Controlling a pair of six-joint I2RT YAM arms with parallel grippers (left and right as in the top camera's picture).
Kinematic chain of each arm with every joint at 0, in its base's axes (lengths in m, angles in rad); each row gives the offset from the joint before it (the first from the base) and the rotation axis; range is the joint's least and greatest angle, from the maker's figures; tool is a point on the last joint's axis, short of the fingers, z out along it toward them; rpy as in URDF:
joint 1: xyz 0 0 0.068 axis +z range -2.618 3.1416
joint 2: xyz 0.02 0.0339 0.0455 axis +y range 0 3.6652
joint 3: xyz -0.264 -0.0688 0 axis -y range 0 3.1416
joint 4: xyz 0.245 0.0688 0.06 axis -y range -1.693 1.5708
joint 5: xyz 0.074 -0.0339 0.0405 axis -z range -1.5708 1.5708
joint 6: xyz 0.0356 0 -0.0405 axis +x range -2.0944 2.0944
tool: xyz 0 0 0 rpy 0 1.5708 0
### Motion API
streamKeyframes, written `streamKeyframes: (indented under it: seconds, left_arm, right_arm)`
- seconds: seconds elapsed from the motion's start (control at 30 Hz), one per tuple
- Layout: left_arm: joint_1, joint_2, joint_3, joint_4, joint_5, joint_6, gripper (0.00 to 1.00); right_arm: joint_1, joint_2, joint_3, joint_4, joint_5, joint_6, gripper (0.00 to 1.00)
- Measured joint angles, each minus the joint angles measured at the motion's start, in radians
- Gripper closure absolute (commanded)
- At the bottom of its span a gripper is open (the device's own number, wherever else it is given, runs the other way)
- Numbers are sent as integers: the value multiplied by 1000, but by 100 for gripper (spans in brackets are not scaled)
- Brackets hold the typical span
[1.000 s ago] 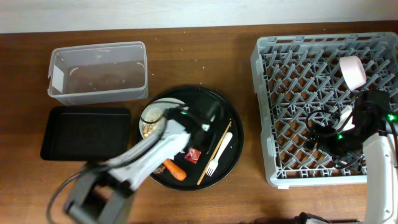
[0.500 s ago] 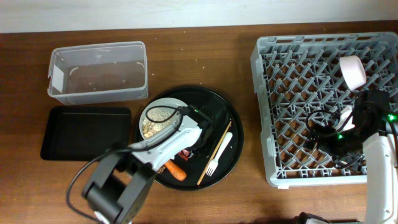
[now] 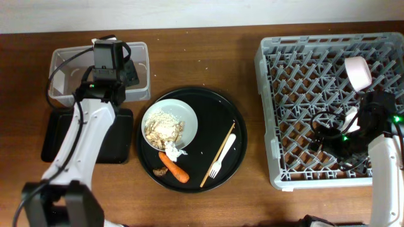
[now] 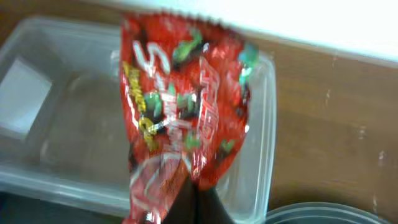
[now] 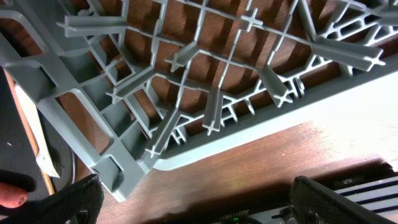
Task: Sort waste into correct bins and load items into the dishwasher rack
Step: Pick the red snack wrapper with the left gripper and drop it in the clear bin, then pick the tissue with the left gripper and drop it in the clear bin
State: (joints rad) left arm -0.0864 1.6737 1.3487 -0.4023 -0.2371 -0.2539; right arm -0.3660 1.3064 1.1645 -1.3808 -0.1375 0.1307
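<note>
The left gripper was pinched shut on the lower edge of the red wrapper. It held the wrapper over the clear tub, close to the tub's right rim, at ten o'clock from the round black tray. The right gripper stood spread wide with nothing between its jaws, low over the rack near its five o'clock edge. A strip of wooden table separated the round tray from the rack.

table: brown wood, glossy; wall: plain white, along far edge
</note>
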Motion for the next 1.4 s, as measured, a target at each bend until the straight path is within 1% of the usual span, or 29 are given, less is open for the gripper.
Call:
streamKeyframes:
  seconds: [0.03,0.07,0.13,0.23,0.3,0.33,0.37,0.4,0.43,0.5,0.53,0.57,0.6,0.63,0.67,0.7,0.73,0.8,0.87,0.93,1.07,1.1,1.13,1.2,1.23,1.3,1.4]
  left_arm:
    - [1,42,4,68,0,0,64]
    - [1,105,5,130,0,3,47]
    - [1,188,5,177,0,3,45]
    - [1,200,5,183,0,3,46]
    - [0,192,6,144,23,16,43]
    - [-8,135,2,-11,81,27,43]
    - [-30,61,9,-111,150,33,43]
    - [-52,21,30,-285,200,33,43]
    - [-95,-21,19,-489,260,29,44]
    - [-167,-13,-2,-658,313,18,47]
    - [-191,-11,-32,-676,321,13,50]
    - [-210,-10,-67,-673,328,10,51]
    - [-241,-6,-141,-667,339,2,56]
    - [-244,-3,-168,-639,340,-3,57]
    - [-243,-3,-216,-574,341,-17,61]
    - [-243,2,-271,-533,343,-33,67]
    - [-243,2,-289,-507,343,-50,68]
    - [-243,2,-306,-479,343,-68,88]
    - [-247,2,-309,-473,343,-84,92]
    - [-261,2,-309,-471,343,-87,99]
    - [-265,2,-309,-479,343,-90,100]
    - [-265,2,-304,-511,343,-90,100]
    - [-265,2,-253,-607,343,-82,100]
    - [-254,0,-120,-709,343,-38,100]
    - [-239,-3,-19,-720,343,-12,100]
    - [-161,-13,133,-690,342,19,100]
    - [-35,-13,158,-435,278,27,99]
  right_arm:
    - [0,0,-2,1,0,0,1]
    - [0,0,-2,2,0,0,1]
    - [0,0,-2,1,0,0,1]
    - [0,0,-2,2,0,0,1]
    - [0,0,-2,1,0,0,1]
    - [0,0,-3,1,0,0,1]
    - [0,0,-3,3,0,0,1]
    - [0,-1,-3,4,0,0,1]
    - [0,-1,-3,2,-1,0,1]
    - [0,-1,-3,2,0,0,1]
    - [0,-1,-3,3,0,0,1]
    - [0,-1,-3,2,-1,0,2]
    - [0,-1,-3,2,-1,0,1]
    - [0,-1,-3,2,-2,0,1]
    - [0,-1,-3,1,-3,0,1]
    - [0,-1,-3,2,-3,-1,1]
    - [0,-1,-3,2,-3,0,1]
    - [0,-1,-3,1,-3,1,1]
    - [0,-1,-3,2,-3,0,1]
    - [0,-1,-3,2,-3,0,1]
    - [0,-1,-3,2,-3,0,1]
    - [0,-1,-3,2,-3,0,1]
    - [0,-1,-3,0,-3,-1,1]
    - [0,-1,-3,0,-3,0,1]
    - [0,-1,-3,1,-4,0,1]
    - [0,-1,-3,1,-3,0,1]
    - [0,0,-3,2,-3,0,1]
